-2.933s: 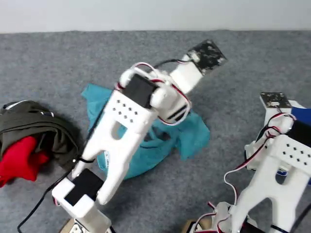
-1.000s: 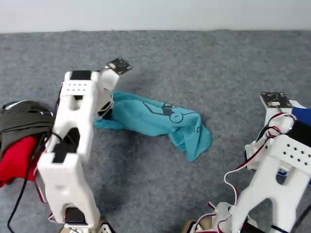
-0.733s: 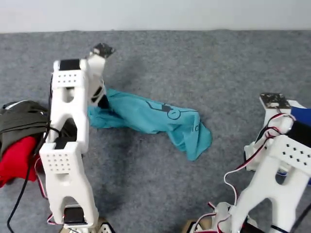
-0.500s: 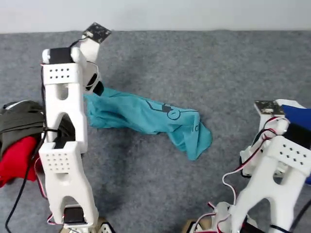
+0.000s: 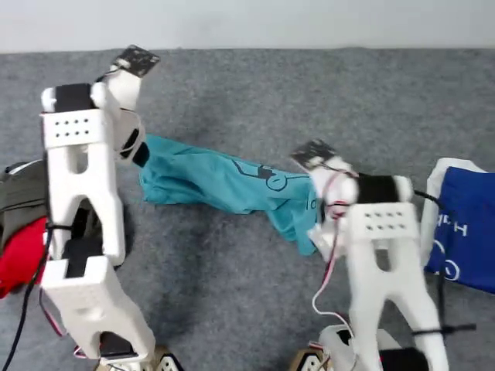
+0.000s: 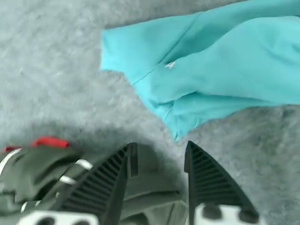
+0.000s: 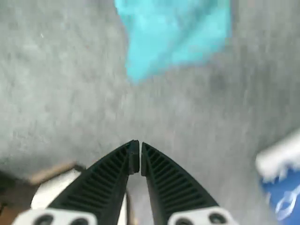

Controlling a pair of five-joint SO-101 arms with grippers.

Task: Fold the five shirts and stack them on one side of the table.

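No text can be read; white lettering on the blue shirt (image 5: 466, 212) (partly hidden) is illegible.

Grey table (image 5: 232, 294) is bearing a crumpled teal shirt (image 5: 224, 182); an olive-and-red heap (image 5: 19, 197) is lying off one end, a blue shirt (image 5: 464, 224) off the other.

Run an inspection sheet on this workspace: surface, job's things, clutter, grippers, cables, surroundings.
Surface: grey felt-like table cover, partly bare between the arms.
Job's things: teal shirt stretched out and crumpled mid-table; blue shirt at the right edge; dark olive shirt and red shirt heaped at the left edge. Only the blue one looks folded, stacked on a white one.
Clutter: nothing seen.
Grippers: left gripper open, empty, just short of the teal shirt's end; right gripper shut, empty, over bare cover near the shirt's other end.
Cables: red and white wires along the right arm.
Surroundings: white wall behind the table.
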